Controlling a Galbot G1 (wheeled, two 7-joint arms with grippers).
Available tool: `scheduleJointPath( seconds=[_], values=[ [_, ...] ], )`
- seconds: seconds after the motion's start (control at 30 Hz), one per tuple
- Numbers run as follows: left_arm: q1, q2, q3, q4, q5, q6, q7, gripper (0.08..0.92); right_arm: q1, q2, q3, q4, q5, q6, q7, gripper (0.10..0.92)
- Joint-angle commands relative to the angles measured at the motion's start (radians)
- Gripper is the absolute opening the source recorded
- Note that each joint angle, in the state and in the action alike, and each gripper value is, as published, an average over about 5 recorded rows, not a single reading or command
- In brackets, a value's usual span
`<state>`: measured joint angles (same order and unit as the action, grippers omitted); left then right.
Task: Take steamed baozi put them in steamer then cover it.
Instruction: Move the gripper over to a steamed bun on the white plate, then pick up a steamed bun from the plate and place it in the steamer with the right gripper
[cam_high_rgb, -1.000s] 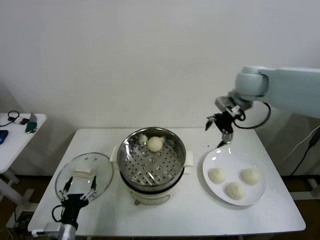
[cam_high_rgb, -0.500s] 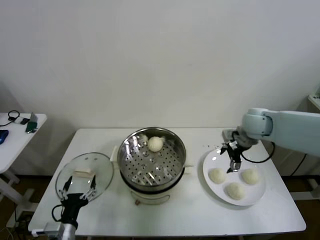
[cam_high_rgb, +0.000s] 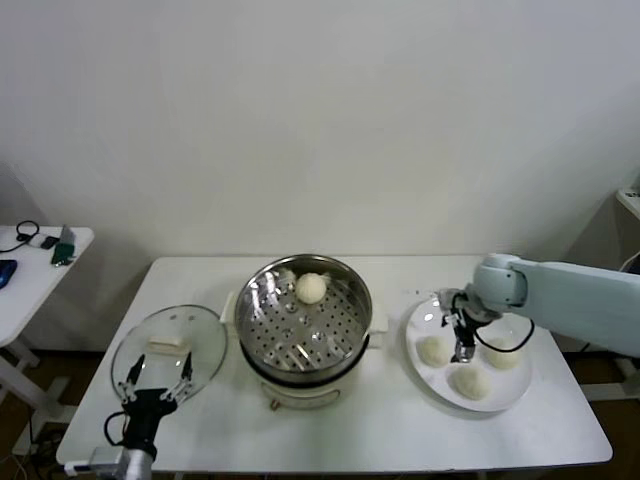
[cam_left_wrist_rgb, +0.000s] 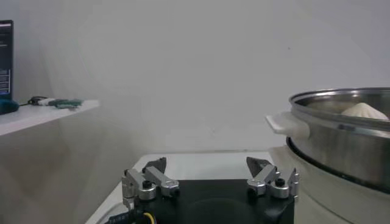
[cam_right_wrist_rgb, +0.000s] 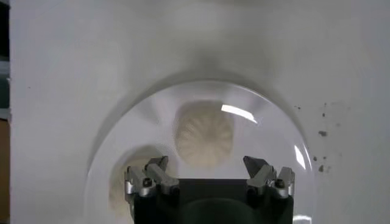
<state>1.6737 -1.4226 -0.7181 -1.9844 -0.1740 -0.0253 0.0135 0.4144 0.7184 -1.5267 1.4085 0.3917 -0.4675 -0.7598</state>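
Observation:
The steel steamer (cam_high_rgb: 300, 330) on its white base stands mid-table with one baozi (cam_high_rgb: 311, 288) in it at the back. Three baozi (cam_high_rgb: 433, 350) (cam_high_rgb: 470, 381) (cam_high_rgb: 503, 355) lie on a white plate (cam_high_rgb: 418, 325) to its right. My right gripper (cam_high_rgb: 462, 347) is open and empty, low over the plate among them. In the right wrist view its gripper (cam_right_wrist_rgb: 207, 167) is just short of one baozi (cam_right_wrist_rgb: 204, 135), with a second one (cam_right_wrist_rgb: 122, 182) partly hidden. The glass cover (cam_high_rgb: 200, 335) lies flat left of the steamer. My left gripper (cam_high_rgb: 155, 385) is open at the cover's near edge.
A small side table (cam_high_rgb: 30, 262) with cables and devices stands off to the left. The left wrist view shows its open gripper (cam_left_wrist_rgb: 207, 164), the steamer wall (cam_left_wrist_rgb: 341, 131) and the baozi (cam_left_wrist_rgb: 364, 110) inside. The plate (cam_right_wrist_rgb: 268, 122) lies near the table's right end.
My right gripper has come down from above the table's back edge to low over the plate, among the three baozi. The left arm has not moved.

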Motion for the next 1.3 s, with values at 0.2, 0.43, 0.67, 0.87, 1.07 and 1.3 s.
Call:
scheduleJointPath(
  seconds=[0.2, 0.43, 0.67, 0.87, 1.07, 1.3],
  values=[
    [0.003, 0.006, 0.0, -0.002, 0.0, 0.002, -0.001, 0.823, -0.143, 0.032, 0.129, -0.064, -0.009, -0.034, 0.017, 0.822],
    [0.0, 0.005, 0.004, -0.002, 0.0, 0.005, -0.001, 0.823, -0.128, 0.029, 0.132, -0.057, 0.012, -0.036, 0.004, 0.711],
    [-0.001, 0.003, 0.007, -0.005, 0.001, 0.007, -0.001, 0.823, -0.014, 0.014, 0.088, -0.035, 0.066, -0.024, -0.034, 0.668],
    [0.003, 0.011, 0.001, -0.004, -0.002, 0.005, -0.001, 0.823, 0.427, 0.038, -0.194, -0.027, 0.185, 0.074, -0.146, 0.662],
    [-0.003, 0.016, 0.005, -0.004, -0.005, 0.005, -0.001, 0.823, 0.752, 0.127, -0.278, -0.028, 0.332, 0.109, -0.246, 0.662],
    [-0.016, 0.018, 0.013, -0.002, -0.009, 0.006, -0.001, 0.823, 0.808, 0.251, -0.115, 0.09, 0.523, 0.017, -0.2, 0.662]
  ],
)
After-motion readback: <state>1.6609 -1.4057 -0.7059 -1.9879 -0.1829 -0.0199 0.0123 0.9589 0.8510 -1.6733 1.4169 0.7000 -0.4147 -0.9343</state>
